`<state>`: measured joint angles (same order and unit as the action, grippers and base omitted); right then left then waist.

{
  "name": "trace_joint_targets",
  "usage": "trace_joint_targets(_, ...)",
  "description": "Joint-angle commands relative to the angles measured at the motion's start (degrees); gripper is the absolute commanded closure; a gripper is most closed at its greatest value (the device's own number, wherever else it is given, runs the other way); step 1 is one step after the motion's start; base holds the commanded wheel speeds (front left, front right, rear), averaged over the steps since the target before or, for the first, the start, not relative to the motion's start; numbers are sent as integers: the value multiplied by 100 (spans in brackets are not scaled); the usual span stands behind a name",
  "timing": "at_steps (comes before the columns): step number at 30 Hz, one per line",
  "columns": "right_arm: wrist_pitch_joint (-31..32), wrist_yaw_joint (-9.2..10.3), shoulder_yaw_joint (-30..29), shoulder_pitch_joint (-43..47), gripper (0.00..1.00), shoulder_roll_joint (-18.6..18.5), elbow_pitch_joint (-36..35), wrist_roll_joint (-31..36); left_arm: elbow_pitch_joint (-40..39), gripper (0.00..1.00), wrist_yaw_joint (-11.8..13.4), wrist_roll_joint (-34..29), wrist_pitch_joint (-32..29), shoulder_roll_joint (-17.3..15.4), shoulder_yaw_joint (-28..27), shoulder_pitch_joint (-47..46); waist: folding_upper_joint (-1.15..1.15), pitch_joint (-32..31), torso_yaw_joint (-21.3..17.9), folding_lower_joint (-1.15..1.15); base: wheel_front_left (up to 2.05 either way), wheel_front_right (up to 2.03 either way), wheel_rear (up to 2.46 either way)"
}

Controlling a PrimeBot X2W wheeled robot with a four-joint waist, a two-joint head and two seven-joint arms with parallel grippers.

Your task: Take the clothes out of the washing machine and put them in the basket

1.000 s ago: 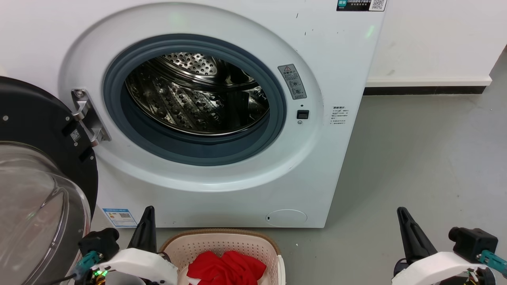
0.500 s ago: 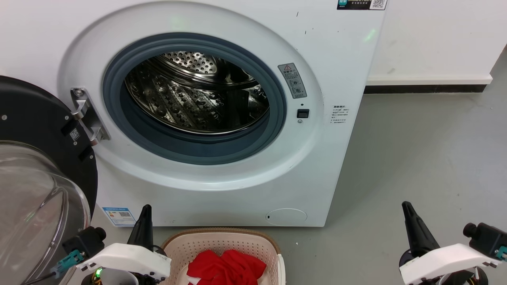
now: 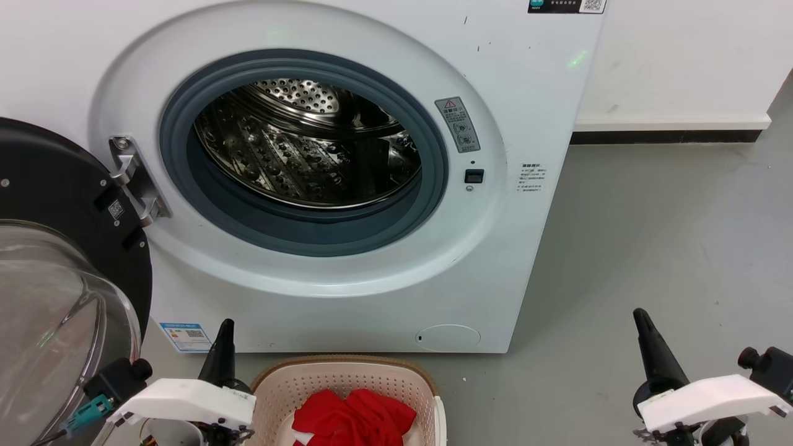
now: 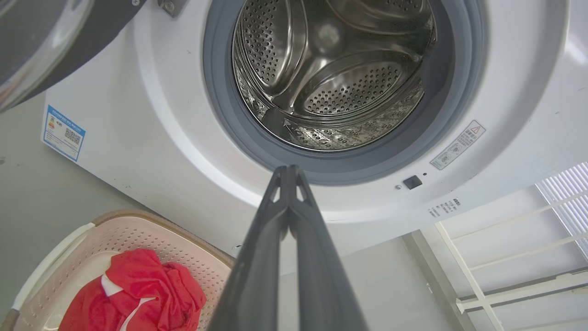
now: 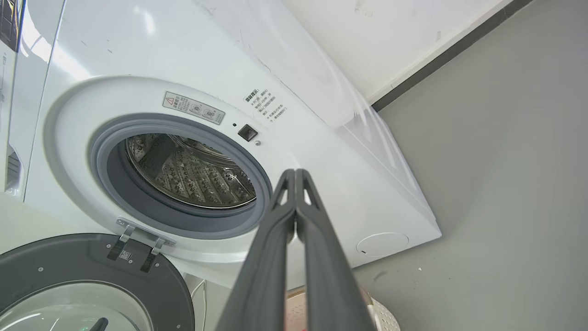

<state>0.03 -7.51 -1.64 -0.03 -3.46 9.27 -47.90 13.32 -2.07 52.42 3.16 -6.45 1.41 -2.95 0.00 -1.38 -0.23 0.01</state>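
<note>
In front of you stands the large white front-loading washing machine, its round grey-rimmed porthole wide open. Through it you see the perforated steel drum, its shiny walls bare. The black-framed glass door is swung out on its hinge to the left of the opening. On the floor just before the machine's lower front sits your low cream plastic basket, with perforated sides and a brown woven-look rim. Inside it lie the soft bright red fabric clothes, crumpled in one heap, with a little white showing at the heap's lower left edge.
</note>
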Motion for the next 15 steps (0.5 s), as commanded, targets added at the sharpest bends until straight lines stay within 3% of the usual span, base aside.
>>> trace_joint_targets(1, 11, 1, -27, -155, 100, -37, -41, -130, -47, 100, -38, 113, -16, 7, -45, -178, 0, 1, 0, 0, 0, 0, 0)
trace_joint_targets(15, 138, 1, -102, -274, 100, -41, 77, -1151, -20, 100, -155, 1005, -244, 84, -223, -220, 0, 28, 4, 0, 0, 0, 0)
